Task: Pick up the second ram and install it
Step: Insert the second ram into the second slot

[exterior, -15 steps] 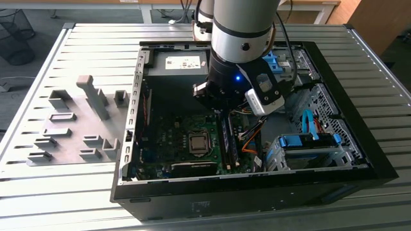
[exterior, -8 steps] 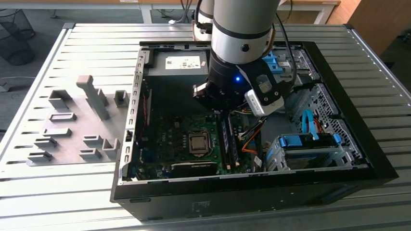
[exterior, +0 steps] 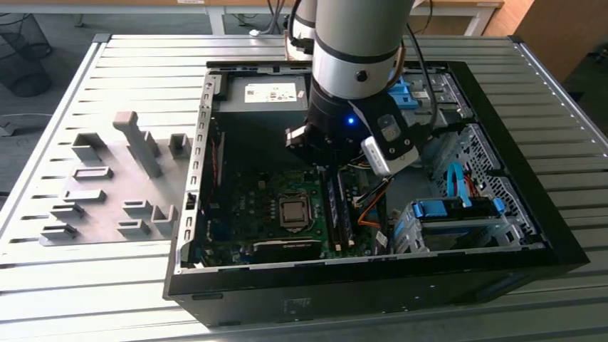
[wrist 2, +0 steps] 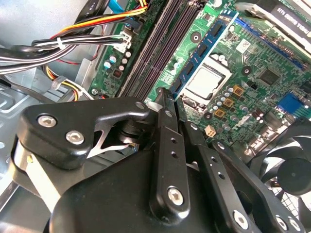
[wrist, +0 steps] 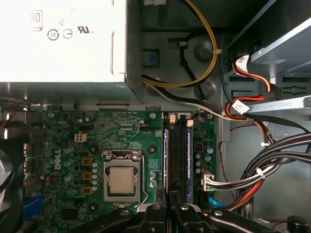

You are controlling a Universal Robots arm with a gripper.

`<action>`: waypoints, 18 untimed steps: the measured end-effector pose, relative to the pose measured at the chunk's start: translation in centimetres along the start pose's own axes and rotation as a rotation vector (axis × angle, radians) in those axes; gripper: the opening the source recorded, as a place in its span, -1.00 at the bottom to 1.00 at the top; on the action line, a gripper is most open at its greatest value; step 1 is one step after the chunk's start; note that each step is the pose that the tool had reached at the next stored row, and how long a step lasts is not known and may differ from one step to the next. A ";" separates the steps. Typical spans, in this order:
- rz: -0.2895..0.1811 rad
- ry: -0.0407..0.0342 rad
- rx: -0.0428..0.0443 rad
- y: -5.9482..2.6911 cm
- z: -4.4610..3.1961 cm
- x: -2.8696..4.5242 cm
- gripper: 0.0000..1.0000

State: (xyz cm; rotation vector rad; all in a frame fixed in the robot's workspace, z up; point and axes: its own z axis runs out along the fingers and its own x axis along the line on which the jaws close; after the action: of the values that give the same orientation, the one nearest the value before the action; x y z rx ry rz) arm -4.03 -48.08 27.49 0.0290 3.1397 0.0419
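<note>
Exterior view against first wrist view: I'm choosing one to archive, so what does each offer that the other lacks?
Exterior view: the slatted table, a grey parts rack and the arm over the open computer case. First wrist view: a yellow cable loop in close detail. Both: the power supply, CPU socket and memory slots.
</note>
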 end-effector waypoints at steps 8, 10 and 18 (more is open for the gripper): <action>0.000 0.0000 0.0001 0.00 0.04 0.00 -0.73; 0.000 -0.0002 -0.0005 0.00 0.15 0.00 -0.73; 0.001 0.0002 -0.0001 -0.30 1.20 -0.40 -0.73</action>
State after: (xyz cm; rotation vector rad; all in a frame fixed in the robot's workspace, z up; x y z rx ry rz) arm -3.63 -48.36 26.28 0.0306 3.1399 0.0420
